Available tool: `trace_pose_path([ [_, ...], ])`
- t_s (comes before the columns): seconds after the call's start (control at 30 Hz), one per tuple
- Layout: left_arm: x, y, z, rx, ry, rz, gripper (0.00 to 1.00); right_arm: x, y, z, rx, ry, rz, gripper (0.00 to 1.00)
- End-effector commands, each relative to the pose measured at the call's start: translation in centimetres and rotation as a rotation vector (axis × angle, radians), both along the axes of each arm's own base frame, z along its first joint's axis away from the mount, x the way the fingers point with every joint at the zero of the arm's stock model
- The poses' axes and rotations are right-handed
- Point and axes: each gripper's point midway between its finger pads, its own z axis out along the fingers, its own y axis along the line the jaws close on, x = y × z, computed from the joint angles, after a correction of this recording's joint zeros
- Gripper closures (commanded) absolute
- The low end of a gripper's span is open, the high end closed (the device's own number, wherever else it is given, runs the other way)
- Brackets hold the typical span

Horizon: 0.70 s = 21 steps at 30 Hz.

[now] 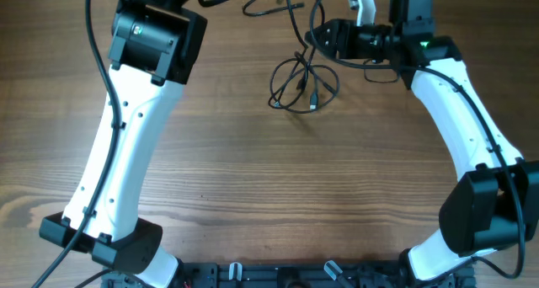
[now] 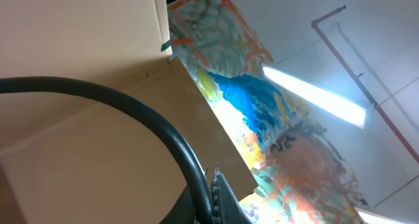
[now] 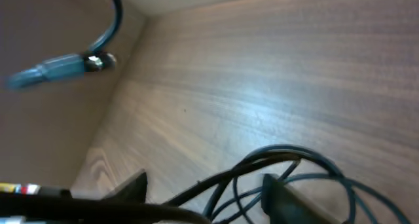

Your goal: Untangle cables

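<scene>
Cords [image 1: 299, 84] lay in a loose knot of overlapping loops on the far middle of the wooden table [image 1: 253, 170], with more strands trailing toward the back edge. The right gripper [image 1: 327, 37] sat just beside the knot's upper edge. In its own camera its jaws stood well apart, with several strands running between them and none pinched.

To do this step well, I judged it should close on one strand only, near where that strand left the pile. It should then draw slowly away from the knot so the loops slid free rather than cinching. Taking two strands at once would likely drag the whole bundle.

The cords were thin, black, round and limp, with a slight sheen. One ended in a small metal-tipped plug [image 3: 65, 68] that hung off the surface. The tabletop was smooth, matte and light-grained, so little would hold the pile in place.

The left gripper [image 2: 218, 196] showed only as a dark sliver, and it was shut.
</scene>
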Motion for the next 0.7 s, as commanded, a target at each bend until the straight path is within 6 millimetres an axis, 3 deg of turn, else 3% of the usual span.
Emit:
trace_pose_path([
  [0.0, -1.5, 1.1, 1.3, 0.013, -0.029, -0.011, 0.96, 0.6, 0.1, -0.2, 0.023, 0.018, -0.02, 0.76],
  [0.1, 1.0, 1.9, -2.5, 0.147, 0.043, 0.065, 0.96, 0.3, 0.0, 1.1, 0.026, -0.013, -0.019, 0.95],
  [0.2, 3.4, 3.5, -6.6, 0.3, 0.09, 0.146, 0.96, -0.5, -0.3, 3.8, 0.029, -0.074, -0.029, 0.96],
  [0.23, 4.9, 4.9, -10.2, 0.469, 0.073, 0.22, 0.95, -1.2, -1.2, 5.7, 0.029, -0.104, -0.049, 0.96],
  [0.27, 5.5, 5.8, -12.1, 0.538, 0.101, 0.254, 0.95, -1.3, -1.9, 6.2, 0.017, -0.111, -0.074, 0.96],
  [0.3, 6.2, 7.3, -14.8, 0.617, 0.184, 0.306, 0.95, -1.4, -3.3, 6.6, -0.019, -0.116, -0.133, 0.96],
  [0.37, 6.7, 9.3, -17.8, 0.714, 0.281, 0.362, 0.95, -0.9, -7.1, 6.0, -0.15, -0.115, -0.291, 0.96],
  [0.47, 6.1, 10.4, -20.8, 0.869, 0.297, 0.373, 0.96, -0.3, -12.4, 3.7, -0.403, -0.083, -0.528, 0.96],
  [0.67, 5.9, 11.7, -23.2, 1.022, 0.303, 0.408, 0.96, -0.7, -13.1, 2.9, -0.662, -0.15, -0.546, 0.95],
])
